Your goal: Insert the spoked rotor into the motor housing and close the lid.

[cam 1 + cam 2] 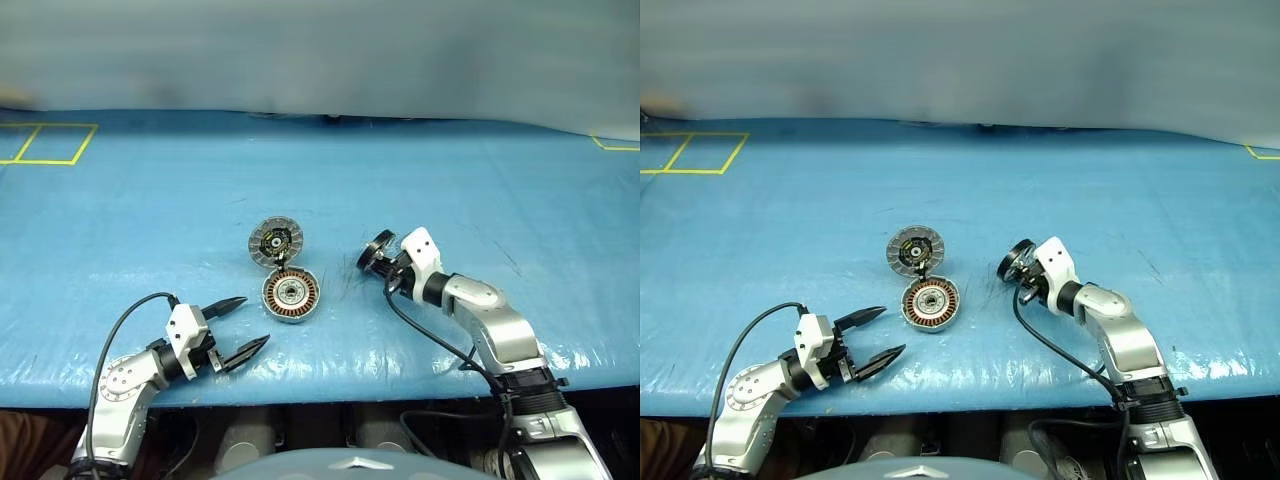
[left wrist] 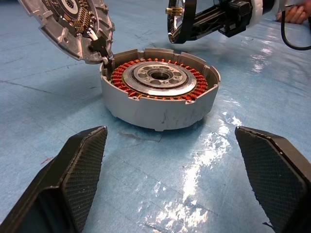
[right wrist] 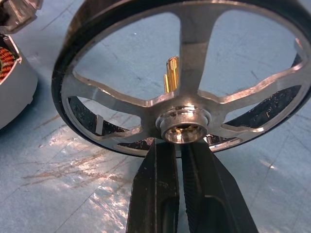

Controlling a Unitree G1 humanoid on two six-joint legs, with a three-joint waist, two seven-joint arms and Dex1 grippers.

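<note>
Overhead, a blue work surface [image 1: 520,200] stretches across the scene, with yellow tape outlines [image 1: 45,143] at its far left corner. At the near left, the left gripper [image 1: 238,326] hovers low over the surface with its two black fingers [image 2: 73,179] spread wide and nothing between them; it points toward the motor housing. Just right of it, near the middle of the surface, sits the motor housing [image 1: 291,296], a shallow silver cup ringed inside with copper windings around a pale centre. The lid [image 1: 275,242], a grey segmented disc, stands tilted open at the housing's far edge and touches its rim. Farther right, apart from the housing, the right gripper [image 1: 383,262] has its fingers pinched together on the spoked rotor [image 1: 374,250], gripping it near the silver hub [image 3: 183,125]. The rotor, a dark ring with silvery spokes, is held up on edge, off the surface.
</note>
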